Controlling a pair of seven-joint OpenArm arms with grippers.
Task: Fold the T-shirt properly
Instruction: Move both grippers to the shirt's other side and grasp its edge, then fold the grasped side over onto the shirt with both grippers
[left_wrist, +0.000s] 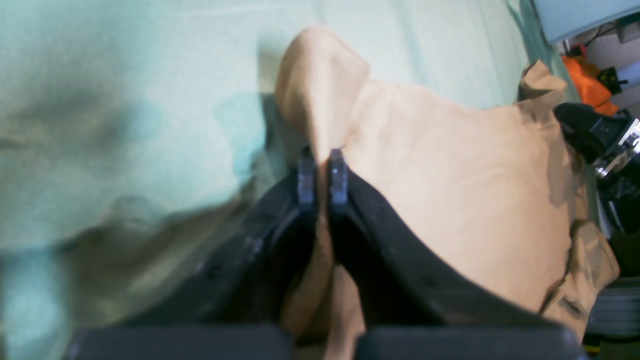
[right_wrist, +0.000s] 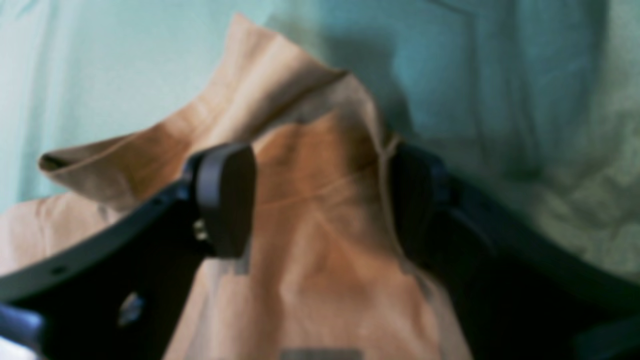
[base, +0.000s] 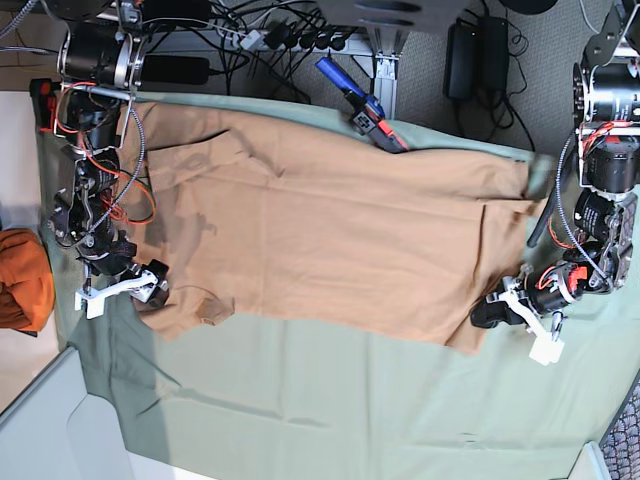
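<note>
**Desk:** Claws first, what do we have?

**Field:** Our left gripper (left_wrist: 322, 172) is pinched shut on a fold of the T-shirt (base: 330, 240), at the right of the base view. Our right gripper (right_wrist: 320, 200) stands wide apart astride a raised fold, at the lower left of that view; its pads are not yet pressing.

**Desk:** And the garment?

**Field:** It lies spread across the green cloth (base: 330, 400), filling the middle of the base view.

**Desk:** Which step?

**Field:** We judge it the opening grasp, with one edge secured. Next, our right claw should close on its fold, so both can lift and carry that edge over.
</note>
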